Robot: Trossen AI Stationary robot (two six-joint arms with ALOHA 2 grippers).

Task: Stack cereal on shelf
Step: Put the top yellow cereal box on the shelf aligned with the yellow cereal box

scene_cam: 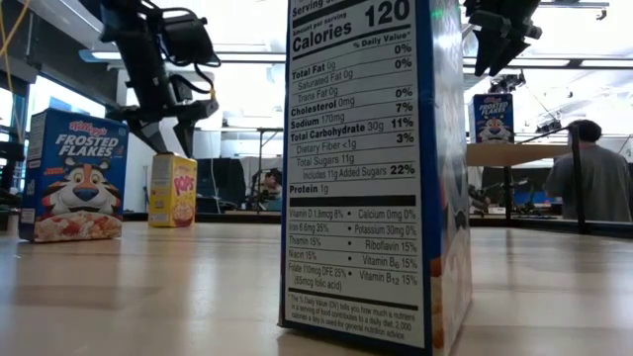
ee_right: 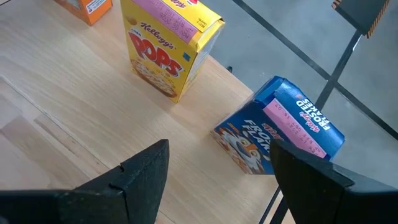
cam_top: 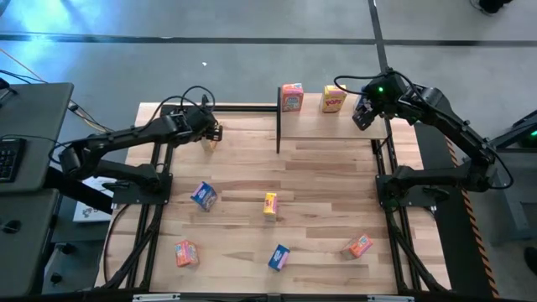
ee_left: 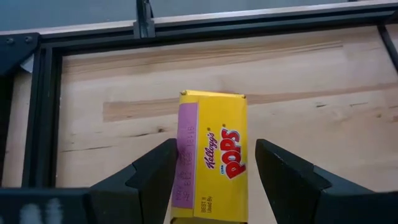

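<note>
A yellow cereal box [ee_left: 214, 155] stands on the wooden tabletop near its far left corner [cam_top: 211, 143]. My left gripper [ee_left: 216, 149] is open, with one finger on either side of the box. In the low view its fingertips [scene_cam: 168, 140] hang just over the box's top [scene_cam: 173, 190]. The shelf [cam_top: 323, 126] at the far right carries an orange-pink box [cam_top: 291, 98], a yellow box [ee_right: 165, 50] and a blue box [ee_right: 280, 127], each resting on its base. My right gripper [ee_right: 217, 186] hovers open above the shelf's right end, beside the blue box.
Loose boxes lie on the tabletop: blue [cam_top: 204, 195], yellow [cam_top: 270, 204], orange-pink [cam_top: 186, 253], blue [cam_top: 278, 257] and orange-pink [cam_top: 357, 246]. Black frame rails [cam_top: 151, 210] border the table on both sides. A person [scene_cam: 588, 183] is in the room beyond the table.
</note>
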